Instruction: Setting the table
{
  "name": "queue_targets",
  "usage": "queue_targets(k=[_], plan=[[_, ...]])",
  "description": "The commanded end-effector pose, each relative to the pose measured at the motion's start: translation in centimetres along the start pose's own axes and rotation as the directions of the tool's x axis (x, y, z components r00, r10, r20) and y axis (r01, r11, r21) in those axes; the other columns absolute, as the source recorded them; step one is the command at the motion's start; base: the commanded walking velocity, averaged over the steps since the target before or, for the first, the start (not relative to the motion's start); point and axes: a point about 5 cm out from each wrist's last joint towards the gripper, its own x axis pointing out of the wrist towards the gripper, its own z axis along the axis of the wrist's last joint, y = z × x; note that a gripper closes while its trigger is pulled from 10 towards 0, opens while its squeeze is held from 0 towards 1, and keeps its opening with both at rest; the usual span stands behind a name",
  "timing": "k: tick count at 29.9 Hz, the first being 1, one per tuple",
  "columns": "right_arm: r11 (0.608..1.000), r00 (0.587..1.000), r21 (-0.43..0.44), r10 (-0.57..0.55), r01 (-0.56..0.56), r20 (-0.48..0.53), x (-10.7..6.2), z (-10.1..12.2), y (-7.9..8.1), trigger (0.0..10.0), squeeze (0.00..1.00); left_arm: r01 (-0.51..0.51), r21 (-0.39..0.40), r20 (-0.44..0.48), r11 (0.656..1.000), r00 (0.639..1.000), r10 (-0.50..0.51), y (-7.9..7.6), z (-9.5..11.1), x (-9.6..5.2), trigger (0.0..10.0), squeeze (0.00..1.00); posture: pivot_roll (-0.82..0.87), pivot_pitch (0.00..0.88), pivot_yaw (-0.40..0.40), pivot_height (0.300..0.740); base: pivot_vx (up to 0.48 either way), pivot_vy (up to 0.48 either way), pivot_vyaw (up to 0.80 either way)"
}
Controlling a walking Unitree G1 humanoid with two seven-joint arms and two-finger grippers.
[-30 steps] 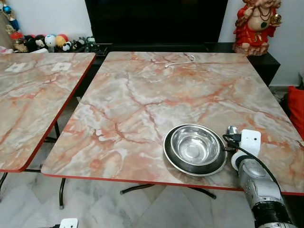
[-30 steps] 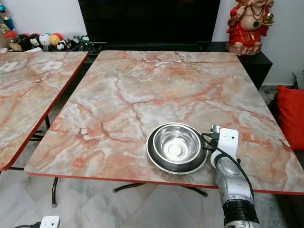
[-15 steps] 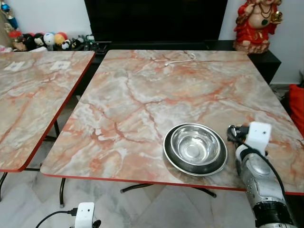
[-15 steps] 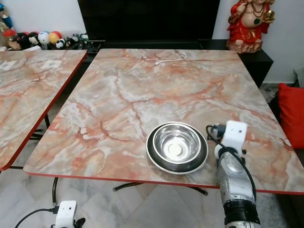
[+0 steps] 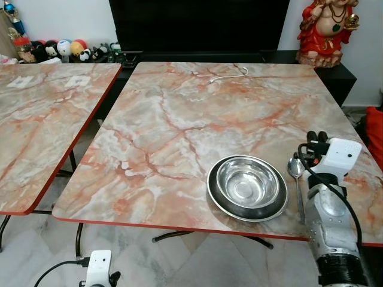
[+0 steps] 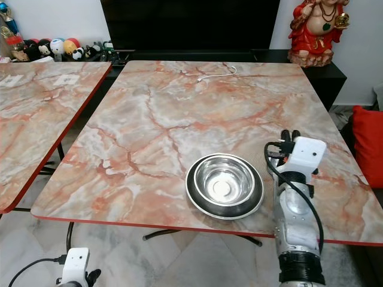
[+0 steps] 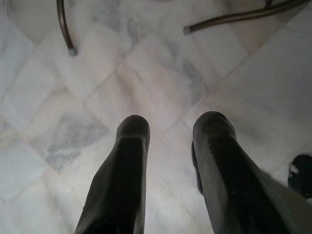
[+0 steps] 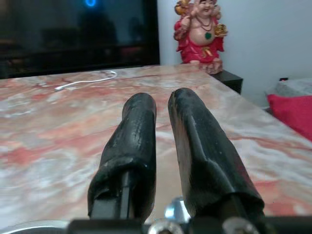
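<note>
While hovering just above the marble table [image 5: 179, 119] near its front right corner, the right gripper [image 8: 161, 109] is holding nothing, its two black fingers [image 8: 134, 141] nearly pressed together with only a slim gap between them. Just beside it, a spoon [image 5: 296, 170] is lying flat on the tabletop, bowl end pointing away from the robot, right next to the steel bowl's rim. That reads as the spoon-placing step being finished, though this is a judgement from the layout alone. Next, the arm probably needs to be pulling clear without nudging the spoon, then fetching whatever piece of the setting is missing.

Sitting inside a shallow steel plate [image 6: 197, 203], the steel bowl [image 6: 224, 182] is empty, showing only reflections. Down low, the left gripper [image 7: 170, 146] is hanging idle over the tiled floor [image 7: 146, 87], fingers spread apart and carrying nothing.
</note>
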Motion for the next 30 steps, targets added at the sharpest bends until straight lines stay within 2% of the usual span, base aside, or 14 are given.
queue_targets(k=[1, 5, 15, 17, 21, 25, 28, 30], plan=[[1.000, 1.000, 0.019, 0.021, -0.022, 0.019, -0.3, 0.2, 1.2, 10.0, 0.00, -0.019, -0.016, -0.023, 1.000, 1.000, 0.019, 0.9, -1.2, -0.4, 10.0, 0.00, -0.08, 0.000, 0.019, 0.740, 0.000, 0.480, 0.00], [0.998, 0.999, 0.046, 0.043, -0.043, 0.013, -0.6, 0.0, 2.3, 10.0, 0.00, -0.016, -0.015, -0.050, 1.000, 0.999, 0.015, 0.5, -2.6, -0.8, 10.0, 0.00, -0.08, 0.000, 0.017, 0.740, 0.000, 0.480, 0.00], [0.994, 0.995, 0.059, 0.096, -0.097, 0.015, -0.6, 0.0, 4.3, 10.0, 0.00, -0.004, -0.014, -0.082, 1.000, 0.997, 0.002, -1.0, -4.1, -1.1, 10.0, 0.00, -0.07, 0.000, 0.007, 0.740, 0.000, 0.480, 0.00], [0.994, 0.995, 0.057, 0.098, -0.099, 0.017, -0.7, 0.0, 4.5, 10.0, 0.00, -0.004, -0.015, -0.087, 1.000, 0.996, 0.002, -1.0, -4.4, -1.2, 10.0, 0.00, -0.07, 0.000, 0.007, 0.740, 0.000, 0.480, 0.00], [0.993, 0.994, 0.048, 0.111, -0.111, 0.013, -0.9, -0.1, 4.9, 10.0, 0.00, -0.021, -0.013, -0.105, 1.000, 0.994, 0.019, 0.7, -5.4, -1.7, 10.0, 0.00, -0.07, 0.000, 0.007, 0.740, 0.000, 0.480, 0.00], [0.992, 0.993, 0.045, 0.117, -0.117, 0.011, -0.9, -0.2, 5.0, 10.0, 0.00, -0.028, -0.011, -0.107, 1.000, 0.994, 0.027, 1.5, -5.5, -1.9, 10.0, 0.00, -0.07, 0.000, 0.005, 0.740, 0.000, 0.480, 0.00], [0.992, 0.993, 0.045, 0.120, -0.120, 0.010, -0.9, -0.2, 5.2, 10.0, 0.00, -0.026, -0.010, -0.105, 1.000, 0.994, 0.025, 1.4, -5.5, -1.9, 10.0, 0.00, -0.07, 0.000, 0.004, 0.740, 0.000, 0.480, 0.00], [0.990, 0.992, 0.049, 0.129, -0.129, 0.010, -0.9, -0.3, 5.4, 10.0, 0.00, -0.015, -0.008, -0.101, 1.000, 0.995, 0.014, 0.5, -5.4, -1.7, 10.0, 0.00, -0.07, 0.000, 0.003, 0.740, 0.000, 0.480, 0.00]])
